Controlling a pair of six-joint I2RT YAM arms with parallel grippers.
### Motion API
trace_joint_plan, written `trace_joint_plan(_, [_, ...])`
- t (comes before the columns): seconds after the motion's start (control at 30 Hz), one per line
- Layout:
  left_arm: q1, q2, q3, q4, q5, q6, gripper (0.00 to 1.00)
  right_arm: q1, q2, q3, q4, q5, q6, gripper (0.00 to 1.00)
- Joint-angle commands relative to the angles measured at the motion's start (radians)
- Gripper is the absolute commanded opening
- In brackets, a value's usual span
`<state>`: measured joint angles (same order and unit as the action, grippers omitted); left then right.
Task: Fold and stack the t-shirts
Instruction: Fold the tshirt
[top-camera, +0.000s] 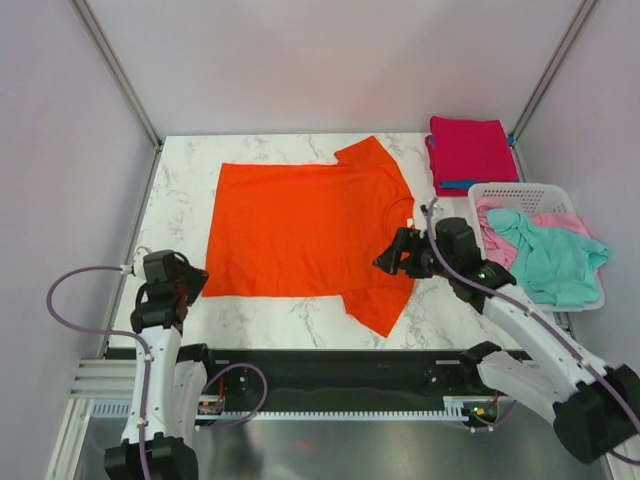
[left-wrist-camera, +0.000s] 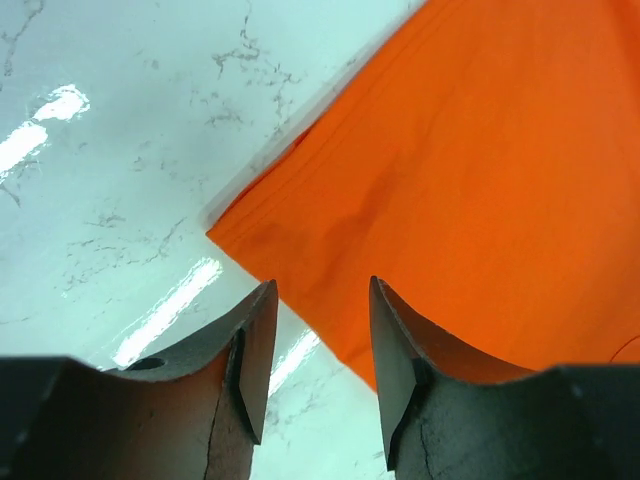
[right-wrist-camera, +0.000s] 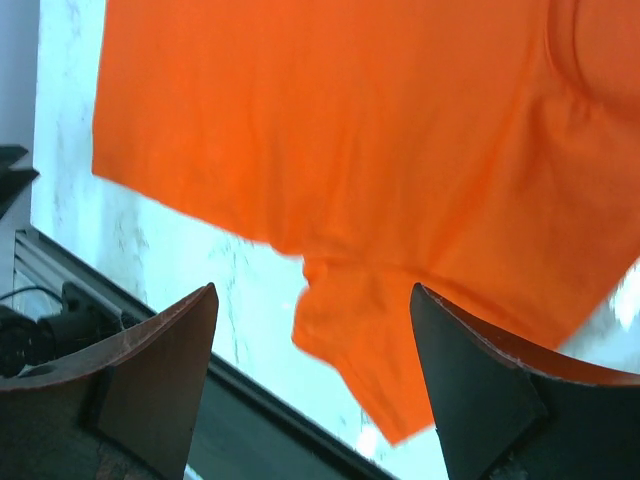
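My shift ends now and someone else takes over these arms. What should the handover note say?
Left gripper: fingers open, empty, at the near-left hem corner of the orange t-shirt.
Right gripper: fingers wide open, empty, over that shirt's near sleeve.
Orange t-shirt: spread flat on the table, no fold yet.
Done: magenta t-shirt lies folded on a blue t-shirt at the far right.
Left: fold and stack the orange one, then the pink t-shirt and teal t-shirt, both crumpled in the white basket.
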<state>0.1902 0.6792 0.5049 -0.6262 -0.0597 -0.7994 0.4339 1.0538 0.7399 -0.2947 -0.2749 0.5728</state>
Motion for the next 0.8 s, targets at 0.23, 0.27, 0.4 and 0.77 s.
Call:
trace_joint_plan(0.23, [0.006,0.081,-0.094,0.088,-0.120,-0.193,0.47,0.009,-0.348,-0.215,-0.190,0.082,0.075,0.87])
trace_joint_plan(0.27, [0.006,0.098,-0.091,0.088,-0.124,-0.192,0.48,0.009,-0.350,-0.224,-0.196,0.085,0.075,0.87])
trace_joint_plan(0.4, [0.006,0.187,-0.086,0.105,-0.167,-0.187,0.50,0.009,-0.402,-0.287,-0.182,0.089,0.094,0.87])
trace_joint_plan(0.77, [0.006,0.330,-0.143,0.266,-0.134,-0.179,0.46,0.009,-0.295,-0.292,-0.159,0.118,0.099,0.87])
